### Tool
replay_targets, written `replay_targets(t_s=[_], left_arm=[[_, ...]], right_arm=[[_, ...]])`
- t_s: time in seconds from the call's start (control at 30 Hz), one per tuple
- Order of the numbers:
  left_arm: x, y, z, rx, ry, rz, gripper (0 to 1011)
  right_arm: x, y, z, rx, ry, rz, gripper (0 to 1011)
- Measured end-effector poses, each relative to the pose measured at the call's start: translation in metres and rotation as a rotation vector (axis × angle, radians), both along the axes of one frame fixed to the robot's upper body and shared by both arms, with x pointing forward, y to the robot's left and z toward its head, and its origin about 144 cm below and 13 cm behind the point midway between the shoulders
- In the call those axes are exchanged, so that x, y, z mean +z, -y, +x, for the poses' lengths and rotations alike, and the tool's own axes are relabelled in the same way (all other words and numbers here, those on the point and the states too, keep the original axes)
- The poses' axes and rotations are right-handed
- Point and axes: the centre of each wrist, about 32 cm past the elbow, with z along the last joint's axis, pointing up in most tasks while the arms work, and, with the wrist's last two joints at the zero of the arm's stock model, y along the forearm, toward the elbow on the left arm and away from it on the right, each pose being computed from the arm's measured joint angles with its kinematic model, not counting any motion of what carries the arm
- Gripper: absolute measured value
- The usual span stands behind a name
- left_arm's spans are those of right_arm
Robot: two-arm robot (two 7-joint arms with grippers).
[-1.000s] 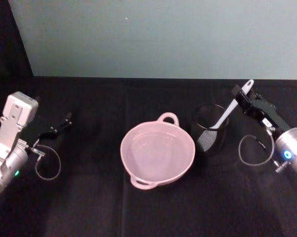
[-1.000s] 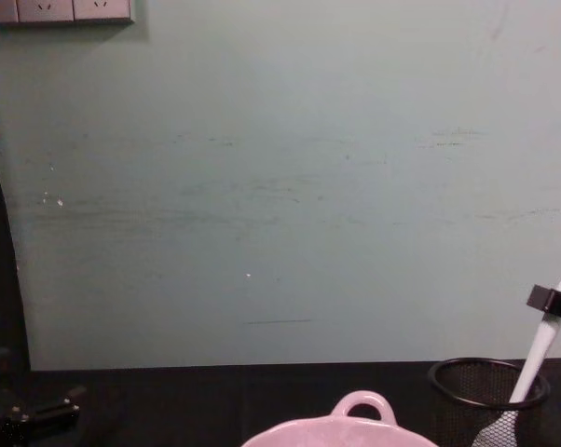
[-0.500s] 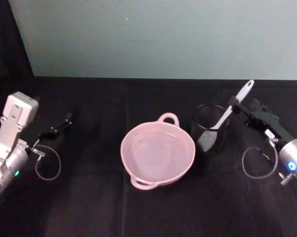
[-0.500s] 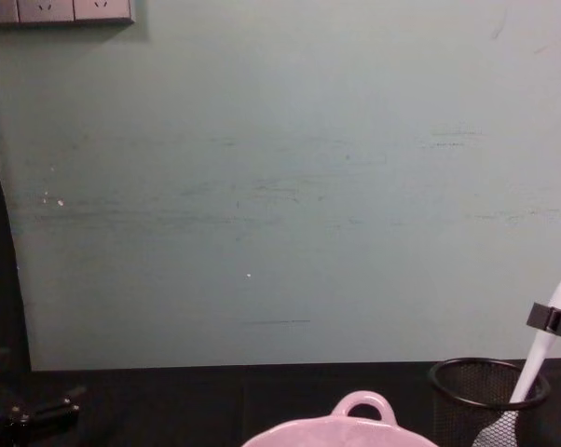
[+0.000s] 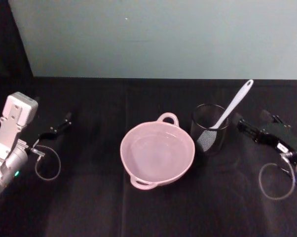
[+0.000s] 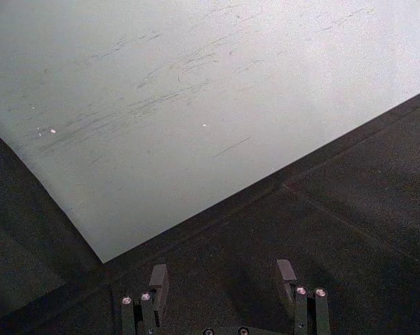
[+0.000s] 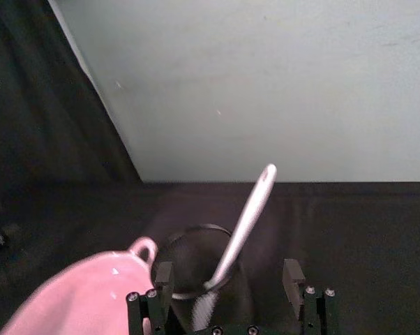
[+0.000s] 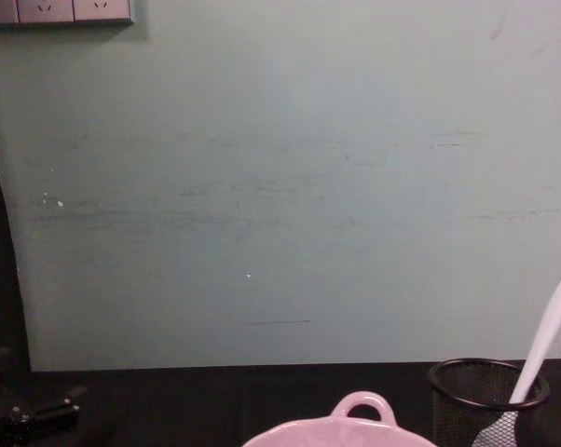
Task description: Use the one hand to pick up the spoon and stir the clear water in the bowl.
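Presently our right hand (image 5: 243, 126), spread and empty, sits beside the mesh cup (image 5: 209, 129) whose rim props the spoon (image 5: 232, 107) upright, handle reachable.

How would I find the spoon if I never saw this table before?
Look at the black table and find the big pink bowl in the middle. Right beside it stands a black mesh cup. The spoon is the slim white stick leaning out of that cup, the only white thing standing up.
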Motion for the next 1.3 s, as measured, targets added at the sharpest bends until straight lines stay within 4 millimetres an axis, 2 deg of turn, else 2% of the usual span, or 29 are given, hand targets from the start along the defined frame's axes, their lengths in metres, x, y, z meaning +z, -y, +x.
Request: replay_targets(t_s=[0.27, 0.5, 0.83, 0.93, 1.3], left_arm=[[0.000, 0.000, 0.000, 0.000, 0.000, 0.000, 1011], [0.000, 0.000, 0.000, 0.000, 0.000, 0.000, 1011], [0.000, 0.000, 0.000, 0.000, 0.000, 0.000, 1011], [0.000, 0.000, 0.000, 0.000, 0.000, 0.000, 1011], [0.000, 0.000, 0.000, 0.000, 0.000, 0.000, 1011]], right_arm=[[-0.004, 0.007, 0.001, -0.082, -0.007, -0.154, 1003], [-0.019, 0.005, 0.012, -0.148, 0.127, -0.255, 1002], [-0.065, 0.005, 0.021, -0.155, 0.187, -0.291, 1002], [-0.073, 0.005, 0.022, -0.158, 0.194, -0.287, 1003], [-0.072, 0.005, 0.022, -0.160, 0.194, -0.289, 1003]])
